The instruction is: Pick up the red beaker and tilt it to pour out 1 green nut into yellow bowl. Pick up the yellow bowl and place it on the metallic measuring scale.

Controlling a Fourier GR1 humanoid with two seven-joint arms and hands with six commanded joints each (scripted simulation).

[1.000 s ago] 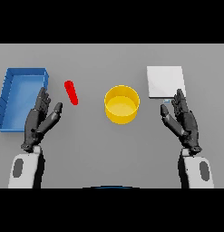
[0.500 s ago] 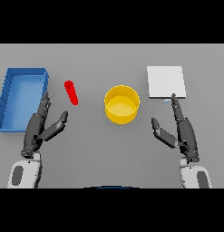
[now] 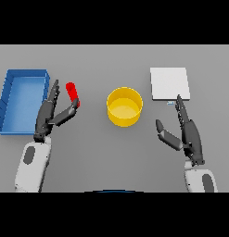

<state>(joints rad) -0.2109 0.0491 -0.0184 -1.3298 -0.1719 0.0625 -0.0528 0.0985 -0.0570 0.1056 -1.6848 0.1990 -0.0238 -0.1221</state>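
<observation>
The left hand [image 3: 51, 115] has moved up toward the beaker [image 3: 72, 94], which lies left of the bowl [image 3: 124, 106]; fingers straight, thumb nearly touching it, nothing gripped yet. The right hand [image 3: 186, 134] waits open, below the scale [image 3: 169, 84].

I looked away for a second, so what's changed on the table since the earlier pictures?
The left hand has moved forward toward the red beaker, fingers open, its thumb now at the beaker's near end; no grasp yet. The right hand drew back slightly from the scale. Beaker, yellow bowl, blue bin and scale stayed put.
</observation>
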